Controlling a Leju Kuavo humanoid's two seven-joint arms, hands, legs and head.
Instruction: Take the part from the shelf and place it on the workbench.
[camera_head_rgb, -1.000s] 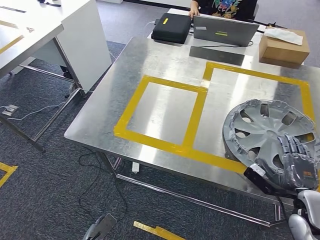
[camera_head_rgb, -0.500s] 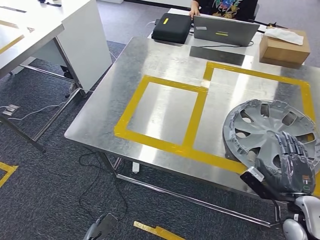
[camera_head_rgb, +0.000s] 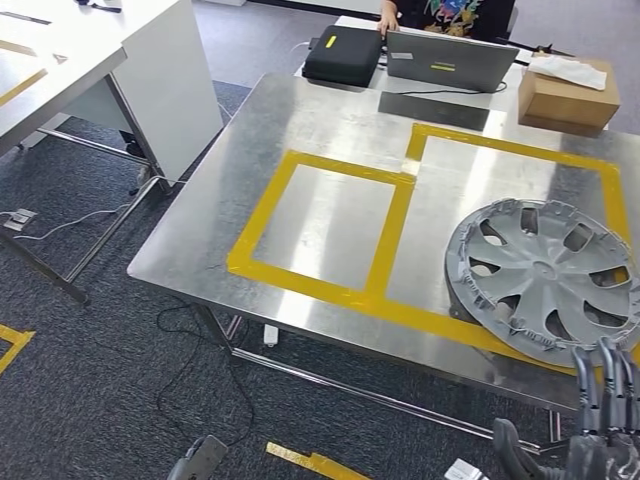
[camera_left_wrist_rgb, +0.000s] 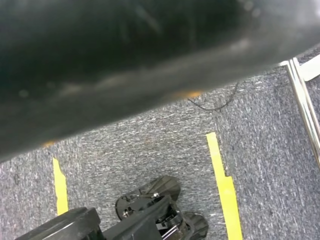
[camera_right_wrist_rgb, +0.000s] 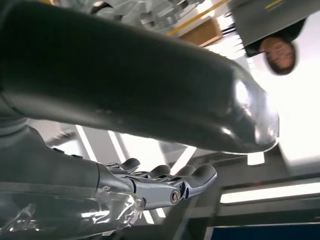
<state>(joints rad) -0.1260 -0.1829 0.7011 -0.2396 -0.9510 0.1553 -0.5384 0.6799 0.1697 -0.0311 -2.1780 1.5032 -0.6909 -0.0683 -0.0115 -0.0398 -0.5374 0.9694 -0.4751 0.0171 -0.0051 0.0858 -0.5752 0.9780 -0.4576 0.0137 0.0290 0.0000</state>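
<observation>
The part, a grey plastic wheel cover, lies flat on the steel workbench at its right side, its near rim across the yellow tape. My right hand hangs below the bench's front edge, apart from the cover, fingers spread and pointing up, holding nothing. In the right wrist view its fingers stretch out with nothing in them. Low at the picture's bottom edge a grey piece of my left hand shows over the carpet; its fingers are hidden.
A laptop, a black case and a cardboard box stand along the bench's far edge, where a person sits. A white table stands to the left. Cables trail on the carpet under the bench.
My right hand has let go of the wheel cover's near rim and drawn back and down below the bench edge. The cover stays flat on the bench.
</observation>
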